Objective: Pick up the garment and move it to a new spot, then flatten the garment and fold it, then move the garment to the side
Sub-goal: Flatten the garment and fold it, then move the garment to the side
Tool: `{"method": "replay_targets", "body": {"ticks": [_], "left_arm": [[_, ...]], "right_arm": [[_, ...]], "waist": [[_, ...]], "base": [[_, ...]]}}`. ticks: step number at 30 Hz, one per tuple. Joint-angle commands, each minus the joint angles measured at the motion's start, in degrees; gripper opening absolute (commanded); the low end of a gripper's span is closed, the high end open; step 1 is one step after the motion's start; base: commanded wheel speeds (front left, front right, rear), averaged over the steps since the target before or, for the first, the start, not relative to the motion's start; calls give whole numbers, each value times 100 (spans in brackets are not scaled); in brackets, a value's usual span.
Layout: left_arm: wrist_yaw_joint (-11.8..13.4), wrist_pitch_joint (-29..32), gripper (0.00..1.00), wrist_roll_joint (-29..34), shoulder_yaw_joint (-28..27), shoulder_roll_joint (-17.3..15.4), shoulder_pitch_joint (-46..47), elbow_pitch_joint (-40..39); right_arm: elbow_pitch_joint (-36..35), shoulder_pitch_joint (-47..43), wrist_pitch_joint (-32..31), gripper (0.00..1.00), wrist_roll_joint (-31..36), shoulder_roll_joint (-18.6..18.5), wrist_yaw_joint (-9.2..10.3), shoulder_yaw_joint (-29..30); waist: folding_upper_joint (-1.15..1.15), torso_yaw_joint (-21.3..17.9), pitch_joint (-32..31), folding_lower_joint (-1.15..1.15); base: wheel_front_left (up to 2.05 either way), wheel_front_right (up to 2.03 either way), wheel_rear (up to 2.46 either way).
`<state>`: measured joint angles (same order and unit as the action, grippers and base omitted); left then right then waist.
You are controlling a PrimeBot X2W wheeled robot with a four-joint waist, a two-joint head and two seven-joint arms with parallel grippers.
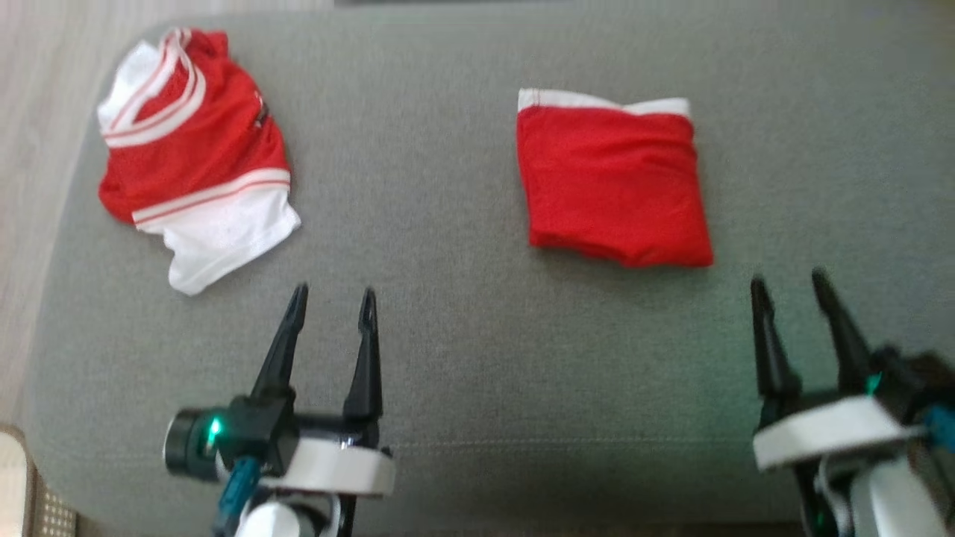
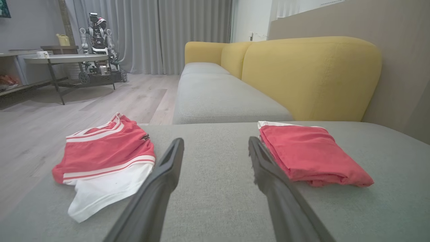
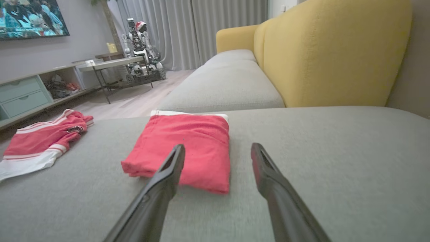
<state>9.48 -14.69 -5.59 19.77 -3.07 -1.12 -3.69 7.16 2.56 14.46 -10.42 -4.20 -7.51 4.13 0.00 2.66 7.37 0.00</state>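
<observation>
A folded red garment (image 1: pixel 613 183) with a white band along its far edge lies flat on the grey cushion (image 1: pixel 462 358); it also shows as the red garment (image 2: pixel 312 154) and the red garment (image 3: pixel 188 148) in the wrist views. My right gripper (image 1: pixel 791 287) stands open just below its near right corner, apart from it, with nothing between the fingers. My left gripper (image 1: pixel 332 297) is open over bare cushion at the lower left, empty. The left gripper (image 2: pixel 215 144) and right gripper (image 3: pixel 217 149) both show spread fingers.
A crumpled red and white garment (image 1: pixel 190 156) lies at the cushion's far left corner, near the edge over the wooden floor (image 1: pixel 30 149). A yellow sofa back (image 2: pixel 312 74) rises behind. Another robot (image 2: pixel 97 43) stands by a round table (image 2: pixel 63 58) across the room.
</observation>
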Motion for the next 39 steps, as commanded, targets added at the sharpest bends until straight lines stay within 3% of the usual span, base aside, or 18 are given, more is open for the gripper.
{"method": "replay_targets", "body": {"ticks": [1,8,39], "left_arm": [[-42,-30,100,57,-211,19,84,-183],[-209,-30,100,275,-293,-31,-381,-151],[-68,-30,100,345,-504,8,-871,178]], "right_arm": [[-254,6,52,100,101,33,2,-104],[-305,-452,52,100,304,119,2,-103],[-222,-693,53,100,284,132,2,-203]], "waist": [[0,-60,-229,0],[0,-115,-662,0],[0,41,-1042,0]], "base": [[0,0,0],[0,0,0],[0,0,0]]}}
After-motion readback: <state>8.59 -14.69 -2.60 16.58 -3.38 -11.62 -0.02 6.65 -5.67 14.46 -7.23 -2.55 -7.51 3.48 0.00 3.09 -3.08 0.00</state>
